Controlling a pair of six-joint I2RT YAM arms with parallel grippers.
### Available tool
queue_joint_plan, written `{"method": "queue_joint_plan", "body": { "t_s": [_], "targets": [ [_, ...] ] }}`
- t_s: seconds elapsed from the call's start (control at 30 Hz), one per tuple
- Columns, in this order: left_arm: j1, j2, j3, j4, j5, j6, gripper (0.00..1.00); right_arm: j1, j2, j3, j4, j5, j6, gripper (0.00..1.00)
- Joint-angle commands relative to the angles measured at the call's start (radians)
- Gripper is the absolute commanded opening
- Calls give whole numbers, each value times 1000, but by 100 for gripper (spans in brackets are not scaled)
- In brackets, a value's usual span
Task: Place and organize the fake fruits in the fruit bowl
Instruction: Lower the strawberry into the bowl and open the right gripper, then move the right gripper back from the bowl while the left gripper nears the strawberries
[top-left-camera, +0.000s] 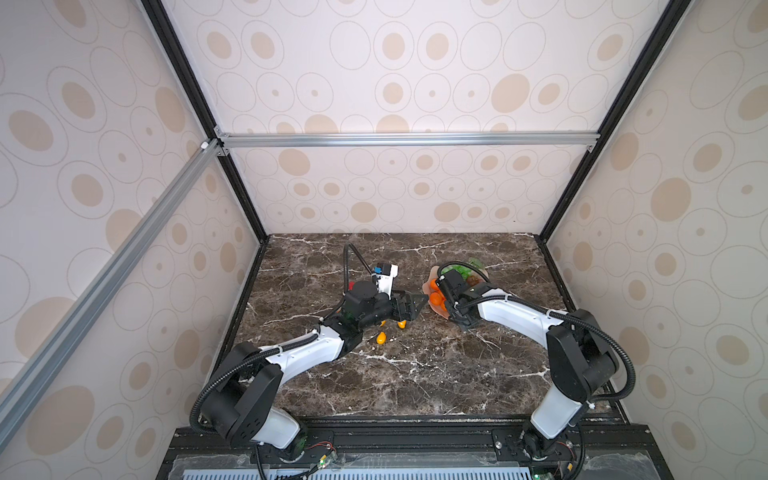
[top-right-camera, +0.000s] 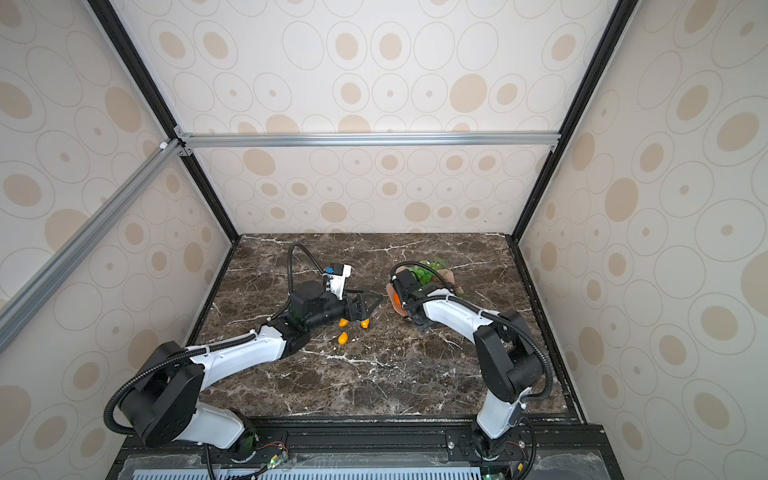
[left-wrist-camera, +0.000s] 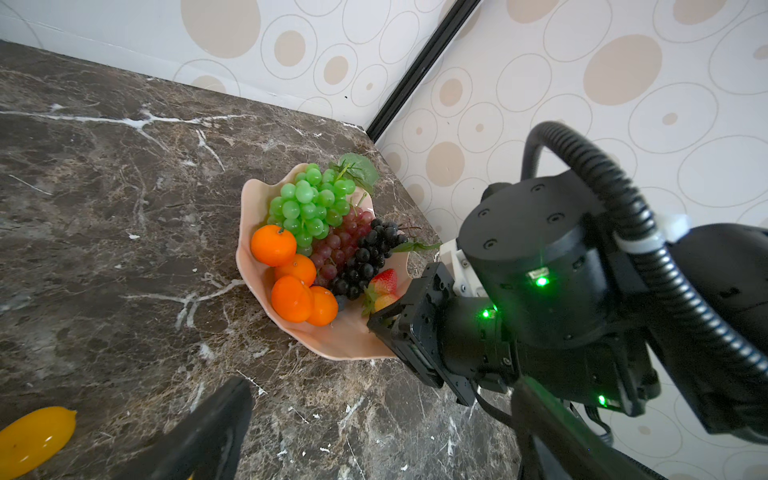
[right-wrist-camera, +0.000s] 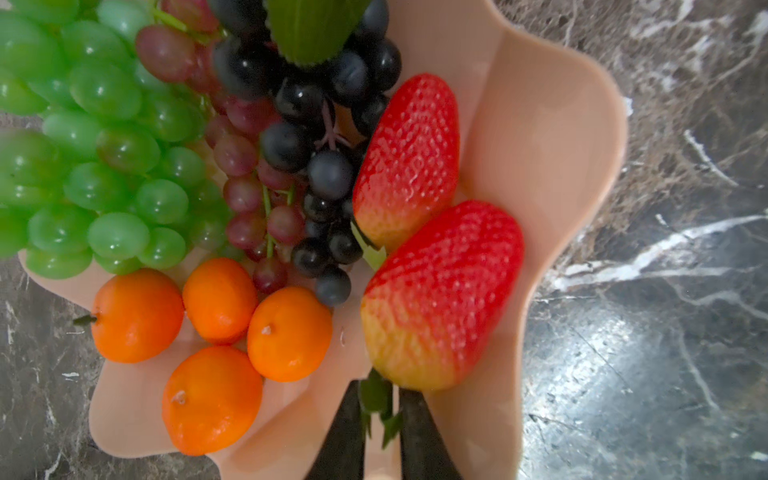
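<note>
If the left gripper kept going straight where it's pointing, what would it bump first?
Hard to judge: the open left gripper points toward the fruit bowl and the right arm, and whether it would bump the bowl, the tangerines or the right arm's wrist first depends on its exact height and line, which can't be told for sure.

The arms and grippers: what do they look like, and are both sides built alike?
Yes, alike. The left arm and right arm have white link shells between bulky black joint housings. A black corrugated cable hose loops along each, fastened with white zip ties. The left gripper and right gripper have black tapered fingers. Small green lights glow on the right wrist.
</note>
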Motion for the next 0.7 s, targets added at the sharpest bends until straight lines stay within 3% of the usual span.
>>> {"method": "queue_joint_plan", "body": {
  "t_s": [0.0, 0.13, 0.5, 0.67],
  "targets": [
    [-6, -31, 8, 8, -9, -2, 98, -8, 5, -23, 34, -11, 22, 24],
    [-6, -33, 6, 6, -12, -1, 98, -10, 4, -25, 54, -16, 9, 27],
    [16, -44, -4, 3, -28, -21, 98, -11, -36, -43, 149, -40, -72, 56],
    [47, -61, -28, 14, -25, -39, 98, -10, -59, -57, 193, -35, -130, 62]
  ]
}}
